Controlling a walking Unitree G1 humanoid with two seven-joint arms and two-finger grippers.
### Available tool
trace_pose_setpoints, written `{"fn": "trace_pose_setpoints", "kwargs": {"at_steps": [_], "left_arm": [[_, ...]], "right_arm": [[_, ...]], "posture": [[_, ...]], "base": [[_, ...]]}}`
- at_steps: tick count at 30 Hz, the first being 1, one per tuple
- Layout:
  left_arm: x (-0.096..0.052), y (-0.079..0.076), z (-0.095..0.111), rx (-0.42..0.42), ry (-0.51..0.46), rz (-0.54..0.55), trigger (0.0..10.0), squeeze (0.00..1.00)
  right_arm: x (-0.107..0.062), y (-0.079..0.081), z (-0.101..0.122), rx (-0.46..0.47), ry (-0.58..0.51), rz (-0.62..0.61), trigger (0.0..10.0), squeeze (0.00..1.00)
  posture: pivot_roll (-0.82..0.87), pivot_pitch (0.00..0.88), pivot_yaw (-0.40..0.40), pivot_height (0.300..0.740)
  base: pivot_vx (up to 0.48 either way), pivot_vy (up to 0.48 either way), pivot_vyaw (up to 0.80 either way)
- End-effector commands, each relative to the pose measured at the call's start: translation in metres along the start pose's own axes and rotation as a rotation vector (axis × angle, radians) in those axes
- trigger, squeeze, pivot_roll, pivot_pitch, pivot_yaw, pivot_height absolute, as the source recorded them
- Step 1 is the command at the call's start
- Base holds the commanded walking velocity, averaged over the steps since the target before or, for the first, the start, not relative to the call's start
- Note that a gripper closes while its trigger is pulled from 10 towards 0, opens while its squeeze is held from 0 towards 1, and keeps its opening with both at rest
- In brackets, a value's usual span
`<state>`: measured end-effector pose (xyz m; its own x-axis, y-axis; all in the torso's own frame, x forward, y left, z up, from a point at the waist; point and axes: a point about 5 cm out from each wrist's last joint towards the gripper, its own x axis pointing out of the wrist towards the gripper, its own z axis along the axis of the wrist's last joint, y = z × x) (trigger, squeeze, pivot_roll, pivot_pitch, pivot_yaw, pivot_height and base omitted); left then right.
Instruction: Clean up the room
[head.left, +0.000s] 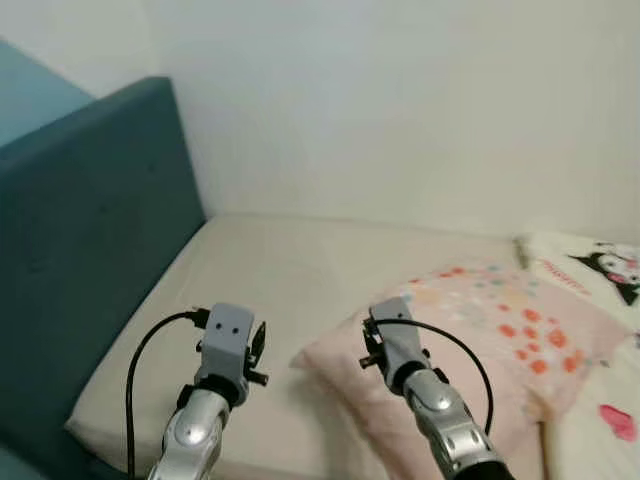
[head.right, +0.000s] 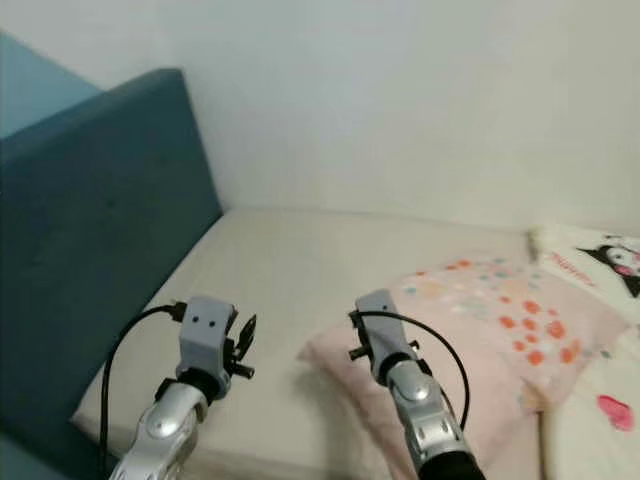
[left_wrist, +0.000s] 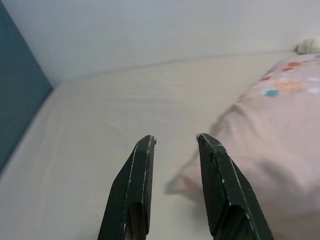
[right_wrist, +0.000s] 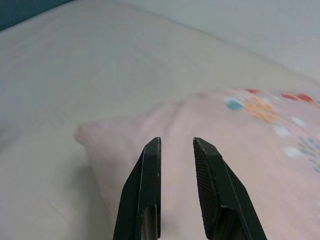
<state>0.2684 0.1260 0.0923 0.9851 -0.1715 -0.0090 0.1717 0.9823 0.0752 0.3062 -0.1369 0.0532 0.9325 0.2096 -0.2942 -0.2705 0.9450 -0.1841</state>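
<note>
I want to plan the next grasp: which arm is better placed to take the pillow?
The right. The right gripper is open directly over the pillow near its corner, while the left gripper, also open, is over bare mattress beside it.

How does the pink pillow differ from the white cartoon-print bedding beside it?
The pink pillow carries small orange and teal flower spots; the white bedding shows a black cartoon character and pink marks. The pillow lies nearer both grippers, under the right gripper; the bedding sits farther toward the robot's right. Both rest on the beige mattress.
</note>
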Motion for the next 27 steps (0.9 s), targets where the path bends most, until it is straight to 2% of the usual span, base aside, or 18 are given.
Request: {"fn": "trace_pose_setpoints", "kwargs": {"at_steps": [1, 5, 17, 23, 27], "left_arm": [[-0.003, 0.004, -0.011, -0.006, 0.055, 0.007, 10.0, 0.00], [-0.002, 0.004, -0.010, -0.008, 0.052, 0.006, 10.0, 0.00], [0.000, 0.003, -0.009, 0.036, 0.047, 0.020, 10.0, 0.00], [-0.002, 0.004, -0.010, 0.041, 0.045, 0.021, 10.0, 0.00], [-0.002, 0.004, -0.010, 0.043, 0.044, 0.021, 10.0, 0.00]], "right_arm": [[0.000, 0.005, 0.001, 0.011, -0.001, 0.015, 10.0, 0.00], [0.000, 0.005, 0.001, 0.011, -0.001, 0.014, 10.0, 0.00], [0.000, 0.003, 0.001, 0.007, -0.003, -0.004, 10.0, 0.00], [0.000, -0.014, 0.000, 0.041, 0.010, -0.155, 10.0, 0.00], [0.000, -0.017, -0.001, 0.045, 0.020, -0.156, 10.0, 0.00]], "posture": [[0.05, 0.009, -0.031, 0.740], [0.05, 0.009, -0.032, 0.740], [0.05, 0.017, -0.033, 0.740], [0.05, 0.019, -0.031, 0.740], [0.05, 0.021, -0.031, 0.736]], "base": [[0.000, 0.476, 0.00], [0.000, 0.477, 0.00], [0.000, 0.000, 0.00], [0.000, 0.000, 0.00], [0.000, 0.000, 0.00]]}}
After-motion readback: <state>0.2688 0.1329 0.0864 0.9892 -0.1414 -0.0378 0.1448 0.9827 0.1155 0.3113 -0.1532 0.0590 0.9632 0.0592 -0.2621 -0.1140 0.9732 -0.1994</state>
